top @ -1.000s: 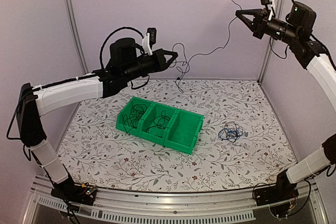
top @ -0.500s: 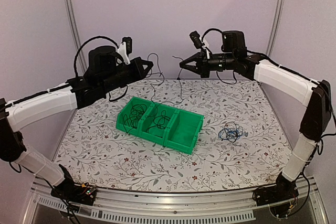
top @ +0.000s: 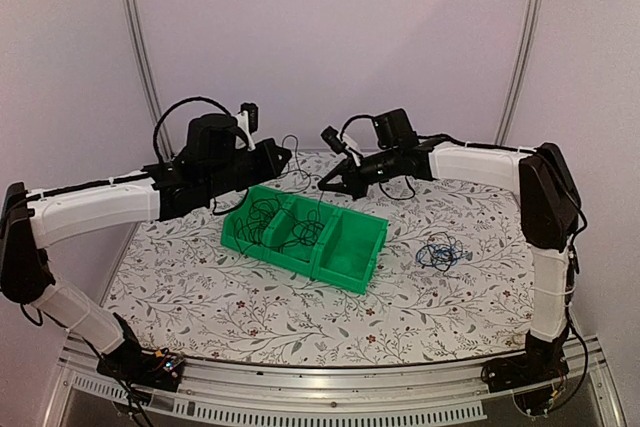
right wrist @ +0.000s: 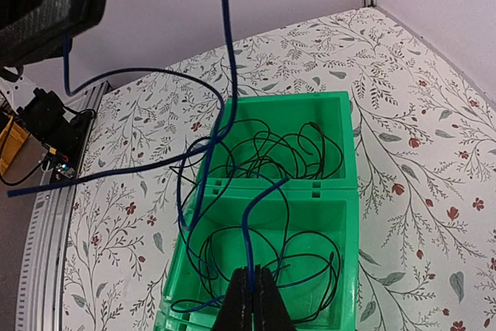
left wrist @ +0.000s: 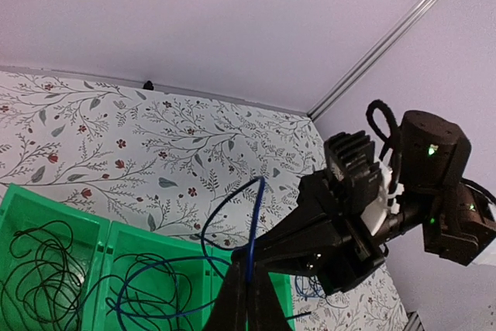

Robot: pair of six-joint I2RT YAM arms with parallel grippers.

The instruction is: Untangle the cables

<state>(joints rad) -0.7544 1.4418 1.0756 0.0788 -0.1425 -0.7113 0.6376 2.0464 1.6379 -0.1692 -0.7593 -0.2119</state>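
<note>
Right now both jaws pinch a blue cable (left wrist: pixel 253 226) just above the green bin (top: pixel 345 269); next, I'd guess, lowering it in and letting go without snagging.

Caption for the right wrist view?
Shut on a blue cable, the right gripper faces the green bin holding black cables.

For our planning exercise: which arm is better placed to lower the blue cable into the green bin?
Probably right: the right gripper hangs directly over the bin, pinching the blue cable; the left gripper looks farther from it.
</note>
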